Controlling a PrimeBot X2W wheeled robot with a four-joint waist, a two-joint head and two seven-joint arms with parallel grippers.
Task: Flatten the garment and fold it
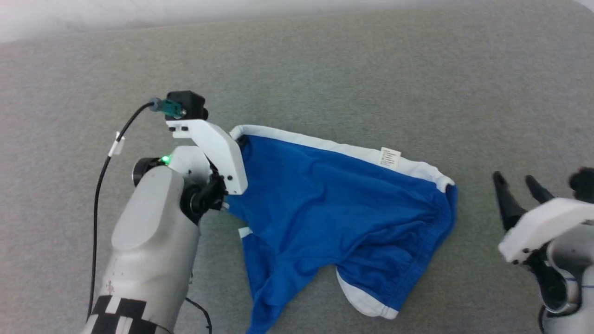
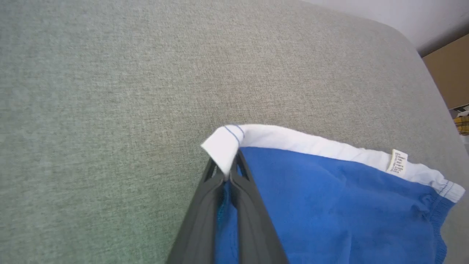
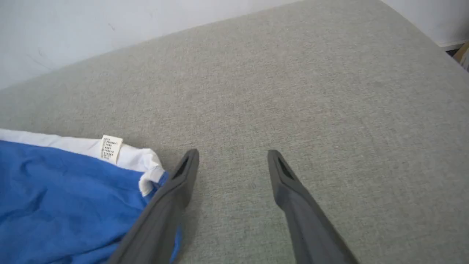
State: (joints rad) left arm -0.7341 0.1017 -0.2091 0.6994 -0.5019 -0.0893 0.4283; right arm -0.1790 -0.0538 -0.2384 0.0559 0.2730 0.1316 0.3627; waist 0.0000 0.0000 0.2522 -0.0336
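Observation:
The garment (image 1: 334,208), bright blue shorts with a white waistband and white leg trim, lies rumpled on the grey surface in the head view. A small white label (image 1: 390,157) sits on the waistband. My left gripper (image 2: 229,172) is shut on the waistband's left corner (image 2: 221,146), pinching the white edge between its dark fingers. In the head view its fingers are hidden under the white wrist bracket. My right gripper (image 1: 517,183) hangs open just right of the shorts' right end, holding nothing. In the right wrist view the garment (image 3: 66,198) lies left of the open right gripper (image 3: 232,156).
A grey fabric surface (image 1: 325,69) spreads under everything, with a pale wall along its far edge (image 3: 110,22). A black cable (image 1: 100,185) loops beside my left forearm. A brown box (image 2: 450,69) stands beyond the surface's rounded corner.

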